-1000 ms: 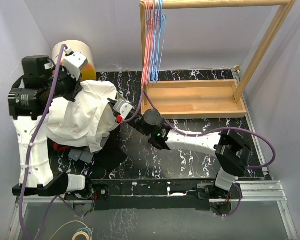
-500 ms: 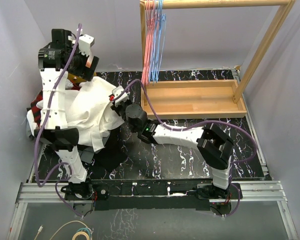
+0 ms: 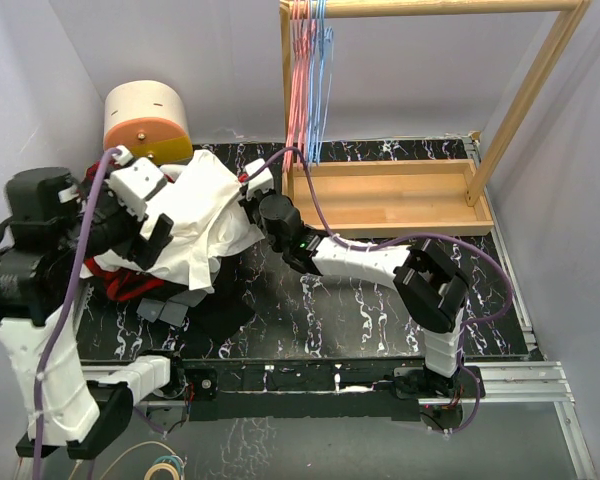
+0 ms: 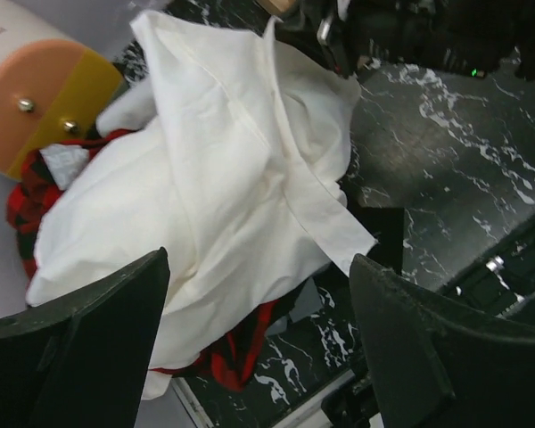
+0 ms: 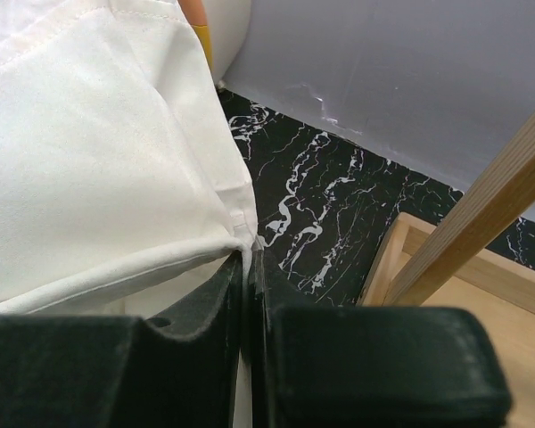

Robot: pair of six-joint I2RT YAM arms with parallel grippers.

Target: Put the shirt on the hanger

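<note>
Shirt point(image 3: 195, 215) bunched up at frame left, not hung yet | right gripper point(image 5: 247, 259) pinching its edge | left gripper point(image 4: 259, 267) wide open above it | blue hanger point(image 3: 320, 80) untouched on rack point(image 3: 430, 8), upper middle

Lab cell: blank walls point(image 3: 230, 60), aluminium rail point(image 3: 525, 378)

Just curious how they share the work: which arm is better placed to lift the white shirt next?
Right, probably: the right gripper is shut on an edge of the shirt, while the left gripper hangs open above it, holding nothing.
</note>
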